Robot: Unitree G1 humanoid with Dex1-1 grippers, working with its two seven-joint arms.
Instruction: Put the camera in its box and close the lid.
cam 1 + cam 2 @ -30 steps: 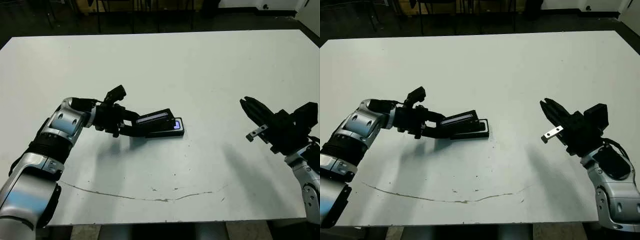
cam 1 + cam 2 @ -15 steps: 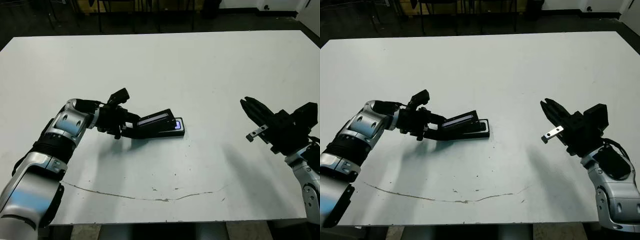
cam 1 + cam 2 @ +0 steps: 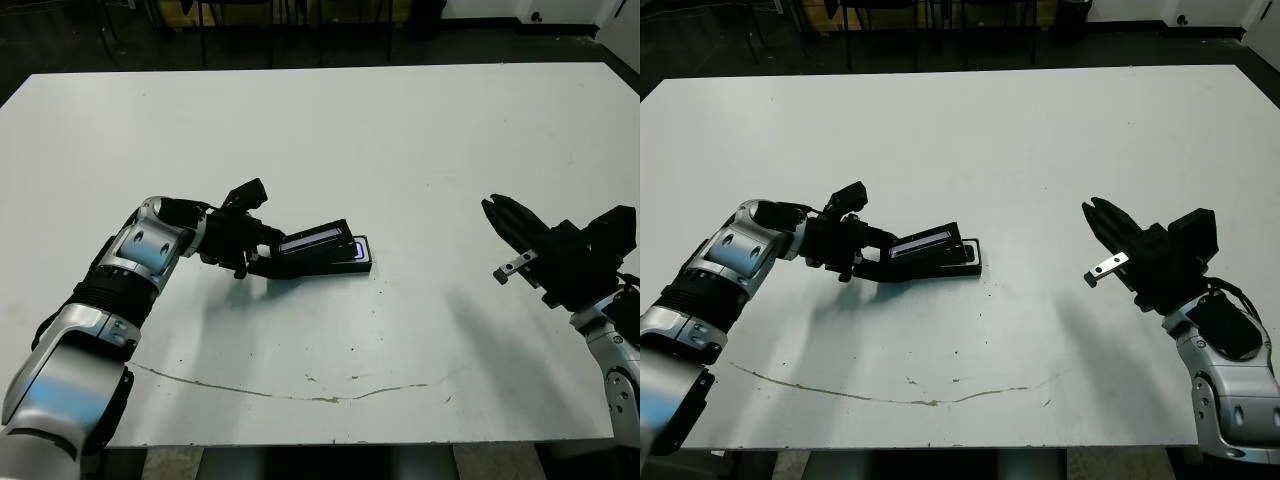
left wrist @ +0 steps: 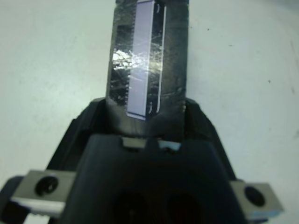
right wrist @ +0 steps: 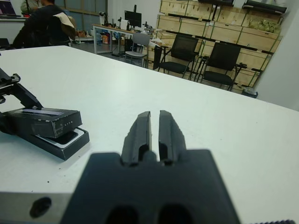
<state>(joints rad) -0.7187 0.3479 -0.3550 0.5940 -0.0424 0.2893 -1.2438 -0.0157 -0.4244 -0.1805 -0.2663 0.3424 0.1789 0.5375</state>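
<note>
Left of frame centre, the left gripper [image 3: 262,252] pinches the lid [image 3: 312,241], tilted over the box [image 3: 345,265], where a blue-purple glow suggests the camera [image 3: 354,250] lies inside. At the right edge, the right gripper [image 3: 492,211] hovers with fingers pressed together.

lid [image 3: 312,241] tilted over box [image 3: 345,266], camera [image 3: 352,250] inside

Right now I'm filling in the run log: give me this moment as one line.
left gripper: shut on lid | lid: tilted over box | camera: in box | right gripper: shut, idle, apart
</note>
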